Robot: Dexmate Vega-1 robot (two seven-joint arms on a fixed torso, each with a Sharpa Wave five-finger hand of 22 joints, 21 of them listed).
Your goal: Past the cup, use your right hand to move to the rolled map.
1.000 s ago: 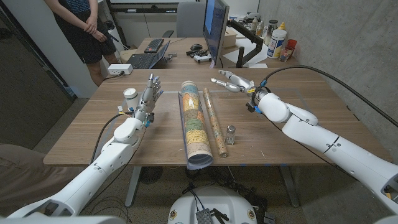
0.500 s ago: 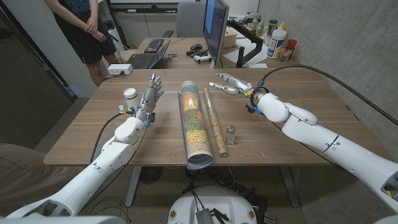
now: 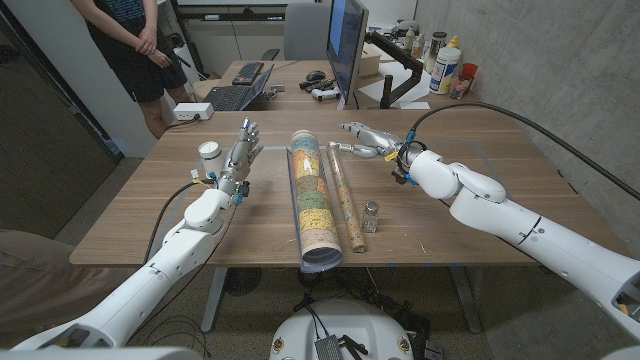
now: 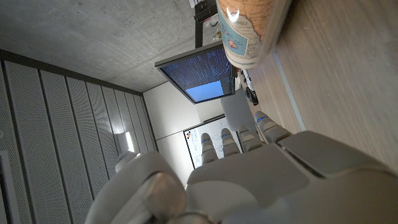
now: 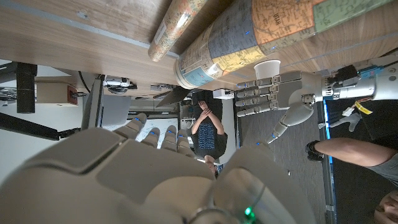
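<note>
The rolled map (image 3: 312, 200), a thick tube printed with coloured map panels, lies lengthwise at the table's middle. A thinner brown roll (image 3: 345, 195) lies along its right side. The white cup (image 3: 209, 153) stands at the far left, just left of my left hand (image 3: 240, 152), which points level forward with fingers spread and holds nothing. My right hand (image 3: 366, 136) reaches leftward with fingers stretched out, its fingertips over the far end of the thin roll, holding nothing. In the right wrist view the map (image 5: 261, 31), the thin roll (image 5: 180, 18), the cup (image 5: 267, 67) and my left hand (image 5: 280, 93) lie ahead.
A small glass shaker (image 3: 371, 215) stands right of the thin roll. Behind the table are a monitor (image 3: 346, 45), a laptop (image 3: 232, 97), bottles (image 3: 447, 65) and a standing person (image 3: 130, 40). The map's end (image 4: 249, 31) shows in the left wrist view.
My right hand has moved left and a little nearer the rolls, from right of the thin roll's far end to over it. The left hand, cup and rolls have stayed still.
</note>
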